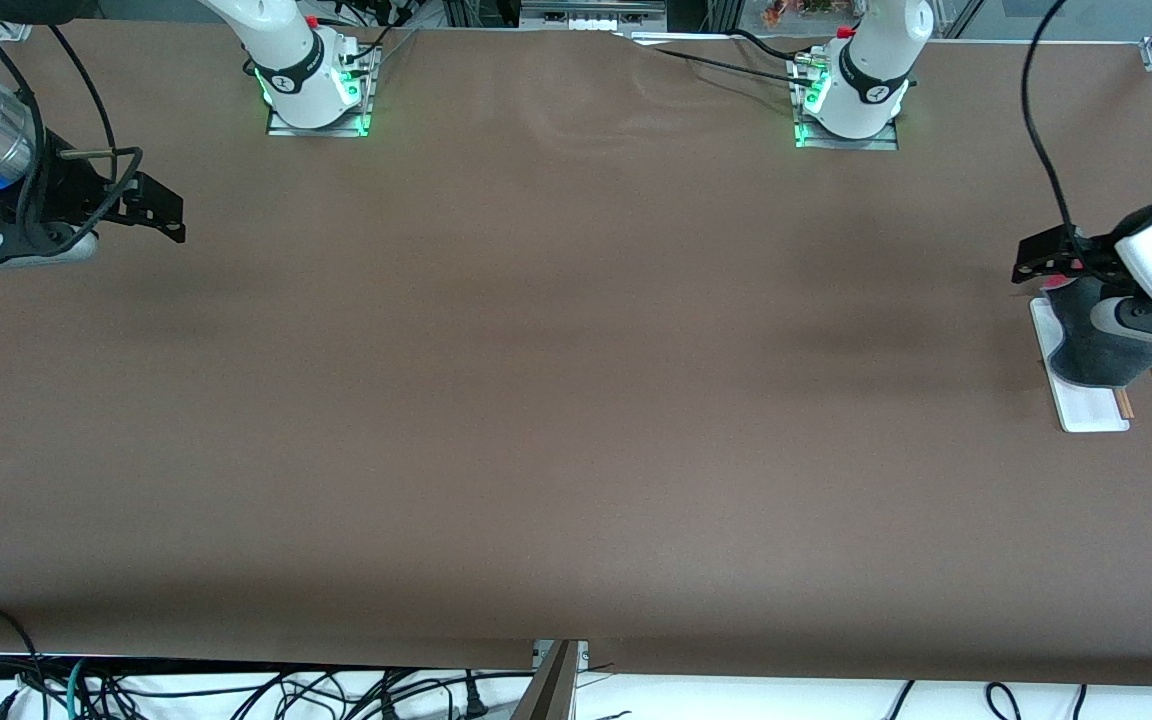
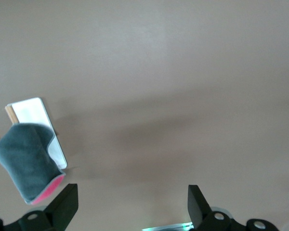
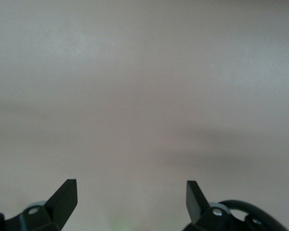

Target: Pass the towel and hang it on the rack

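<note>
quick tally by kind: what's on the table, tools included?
Towel: 1, draped on the rack
Rack: 1, at the left arm's end of the table
Tools: 2, left tool above the rack, right tool over bare table, both open and empty
Total: 4

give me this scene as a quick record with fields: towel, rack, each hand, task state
towel: dark grey towel draped over the rack, a pink patch showing at one edge in the left wrist view
rack: rack with white base and brown rods, at the left arm's end of the table
left hand: left hand open, holding nothing, up in the air beside the rack
right hand: right hand open, holding nothing, over bare table at the right arm's end
task state: towel looks hung, both arms clear of it
</note>
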Controlling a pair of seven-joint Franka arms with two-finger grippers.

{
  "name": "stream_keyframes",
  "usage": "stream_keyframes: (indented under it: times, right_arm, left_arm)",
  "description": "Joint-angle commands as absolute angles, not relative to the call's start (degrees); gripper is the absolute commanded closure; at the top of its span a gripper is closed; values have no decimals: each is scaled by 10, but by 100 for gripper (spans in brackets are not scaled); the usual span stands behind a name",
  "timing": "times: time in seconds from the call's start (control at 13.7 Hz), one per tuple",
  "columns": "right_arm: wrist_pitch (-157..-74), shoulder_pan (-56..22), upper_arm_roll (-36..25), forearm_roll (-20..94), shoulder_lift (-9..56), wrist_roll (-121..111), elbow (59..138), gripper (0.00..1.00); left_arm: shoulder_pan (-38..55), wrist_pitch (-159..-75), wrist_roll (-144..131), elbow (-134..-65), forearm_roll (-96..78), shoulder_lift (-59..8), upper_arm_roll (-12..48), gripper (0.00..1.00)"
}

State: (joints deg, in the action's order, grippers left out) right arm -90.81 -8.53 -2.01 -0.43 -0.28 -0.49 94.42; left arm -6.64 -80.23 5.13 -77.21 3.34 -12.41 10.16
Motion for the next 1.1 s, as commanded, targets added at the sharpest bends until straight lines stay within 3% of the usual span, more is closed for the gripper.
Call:
stream_keyframes:
  times: [0.0,0.07,0.22,0.37,1.02]
  right_arm:
    - [-900,-83,-18,4,-4,-16,935,0]
    - [-900,-83,-18,4,-4,-16,935,0]
    - [-899,-83,-18,5,-4,-16,936,0]
    - [-899,-83,-18,5,-4,-16,936,0]
    - [-899,-83,-18,5,-4,-16,936,0]
  left_arm:
    - [-50,-924,-8,-932,14,-16,67,0]
    - [-50,-961,-17,-981,15,18,66,0]
    - [-11,-967,-53,-1010,15,41,41,0]
    - [25,-968,-65,-1008,14,40,5,0]
    - [26,-967,-66,-1003,14,35,5,0]
